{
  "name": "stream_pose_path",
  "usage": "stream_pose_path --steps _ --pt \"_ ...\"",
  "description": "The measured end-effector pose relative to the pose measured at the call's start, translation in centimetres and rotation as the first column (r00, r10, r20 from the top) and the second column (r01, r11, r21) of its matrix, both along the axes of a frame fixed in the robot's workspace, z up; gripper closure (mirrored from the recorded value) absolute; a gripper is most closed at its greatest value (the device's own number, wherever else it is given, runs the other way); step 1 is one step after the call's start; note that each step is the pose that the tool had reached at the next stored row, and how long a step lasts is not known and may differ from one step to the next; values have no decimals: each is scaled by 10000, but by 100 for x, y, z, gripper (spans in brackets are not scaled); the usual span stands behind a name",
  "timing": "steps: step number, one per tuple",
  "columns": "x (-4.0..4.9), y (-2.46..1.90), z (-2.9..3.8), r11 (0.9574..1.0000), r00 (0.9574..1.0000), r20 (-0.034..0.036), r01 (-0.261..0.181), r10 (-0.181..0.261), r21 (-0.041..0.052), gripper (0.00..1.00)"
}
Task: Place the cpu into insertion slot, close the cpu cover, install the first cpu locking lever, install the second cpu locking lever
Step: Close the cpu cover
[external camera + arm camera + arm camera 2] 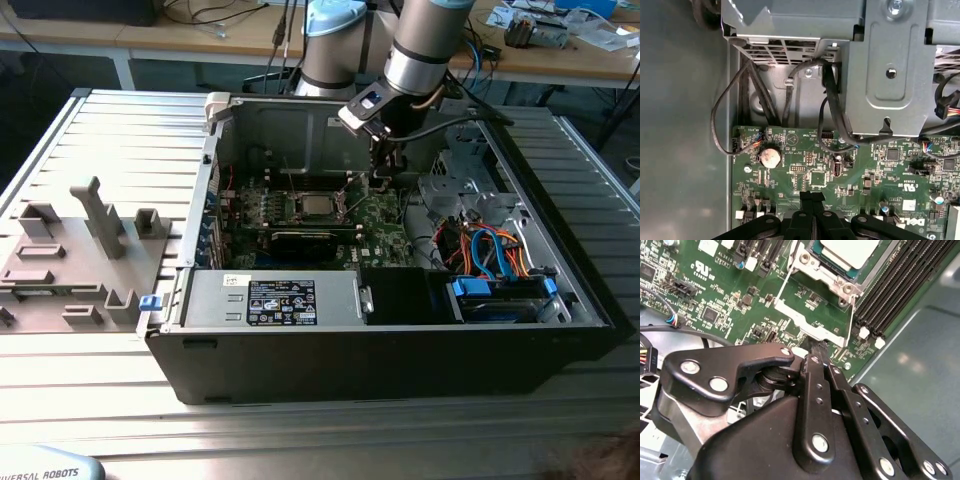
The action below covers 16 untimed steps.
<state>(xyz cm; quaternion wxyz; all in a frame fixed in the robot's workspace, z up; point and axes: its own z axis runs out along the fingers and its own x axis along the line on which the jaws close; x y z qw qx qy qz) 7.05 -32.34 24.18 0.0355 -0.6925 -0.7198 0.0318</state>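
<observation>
Most of cpu (pixel 850 251) cropped, hand (pixel 816 346) closed

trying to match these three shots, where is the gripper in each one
Exterior view: gripper reaches down inside the open case, on the exterior view's right of the cpu.
Second wrist view: gripper in the foreground, tips toward the cpu.
First wrist view: gripper in the foreground, over the board.
Shared landmark: green motherboard.

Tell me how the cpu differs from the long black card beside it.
The cpu is small and square; the black card is long and narrow. The cpu's top is dull silver-grey; the card is black. Both sit on the green motherboard.
</observation>
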Motion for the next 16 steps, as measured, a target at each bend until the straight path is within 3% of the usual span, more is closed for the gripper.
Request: stream_pose_path --steps 16 --pt "-46 0 -4 10000 10000 0 -4 4 -1 89"
